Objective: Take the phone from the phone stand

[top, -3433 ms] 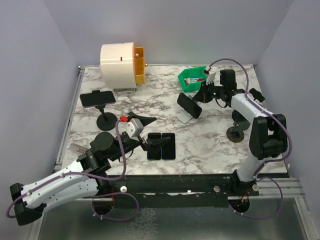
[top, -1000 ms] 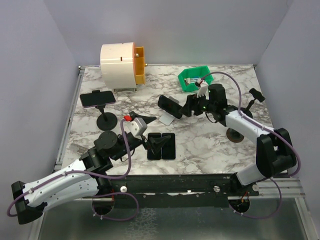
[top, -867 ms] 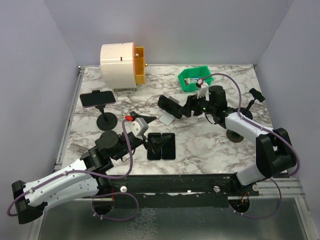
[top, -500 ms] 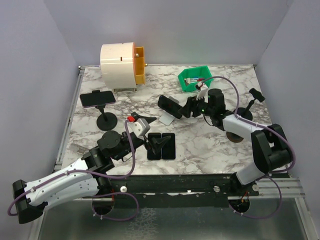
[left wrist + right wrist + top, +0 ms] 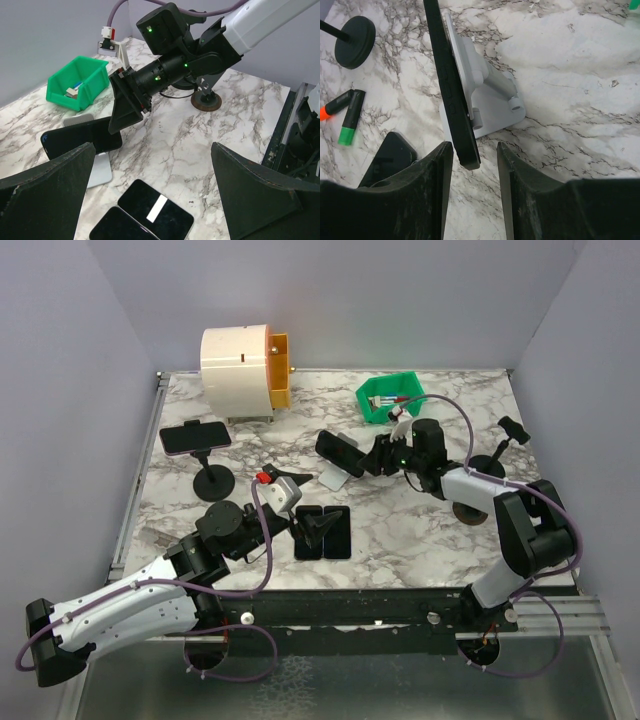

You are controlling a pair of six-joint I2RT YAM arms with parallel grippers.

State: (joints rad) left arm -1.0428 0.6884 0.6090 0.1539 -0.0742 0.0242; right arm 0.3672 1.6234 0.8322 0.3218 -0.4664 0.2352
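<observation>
Right wrist view: phone [image 5: 447,75] stands edge-on, leaning on the stand [image 5: 490,92]; its near end sits between the right gripper's [image 5: 473,150] spread fingers, long axis running straight away; another phone lies flat, farther off.

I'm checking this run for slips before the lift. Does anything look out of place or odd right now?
Yes: the grey stand has slid left with the phone since earlier, instead of staying put. The phone sits between the open jaws of the right gripper, still against the stand. Nothing looks spilled or damaged.
</observation>
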